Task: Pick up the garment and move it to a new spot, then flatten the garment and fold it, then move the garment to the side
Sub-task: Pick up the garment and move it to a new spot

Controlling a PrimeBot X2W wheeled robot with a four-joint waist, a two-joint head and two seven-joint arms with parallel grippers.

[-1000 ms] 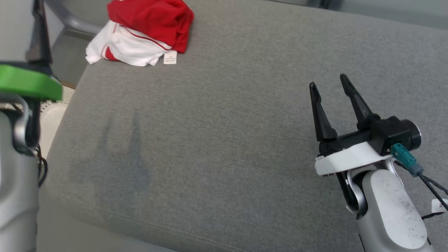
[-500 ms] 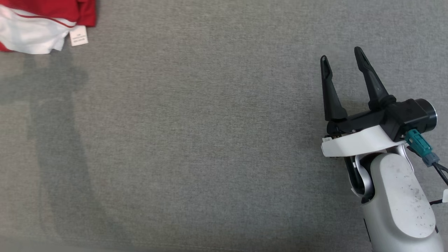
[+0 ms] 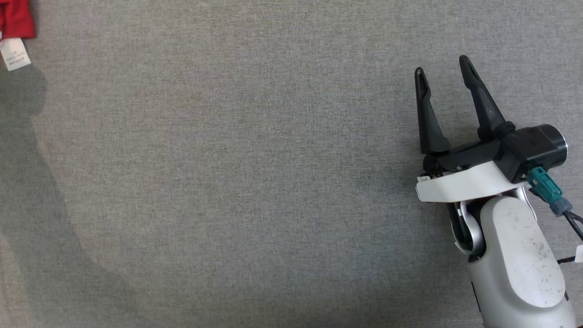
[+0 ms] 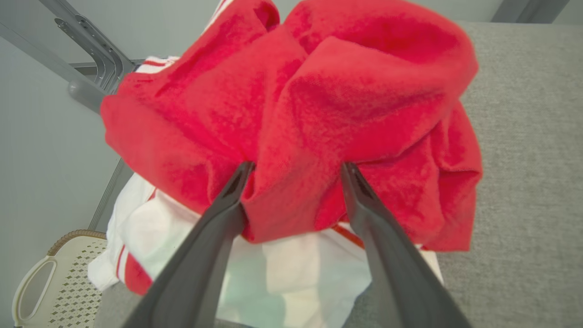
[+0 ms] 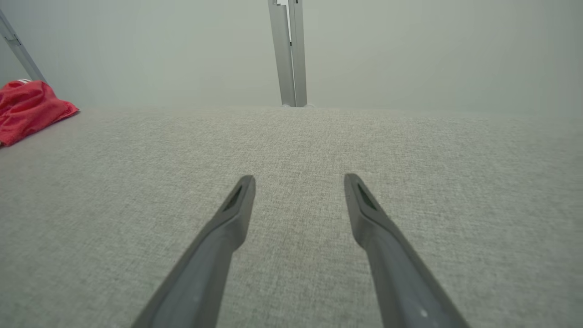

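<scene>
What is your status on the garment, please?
Left gripper open, fingers astride a fold of the crumpled red-and-white cloth garment. Right gripper open, empty, over grey fabric surface. Nothing in the way.

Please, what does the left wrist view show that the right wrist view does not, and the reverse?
Left wrist view: the left gripper, open and astride a fold of the crumpled red and white fabric garment seen up close, plus a cream perforated plastic basket beside the seat. Right wrist view: the right gripper, open above a wide bare stretch of the grey woven cushion surface. Shared: the garment, that surface and a pale wall.
</scene>
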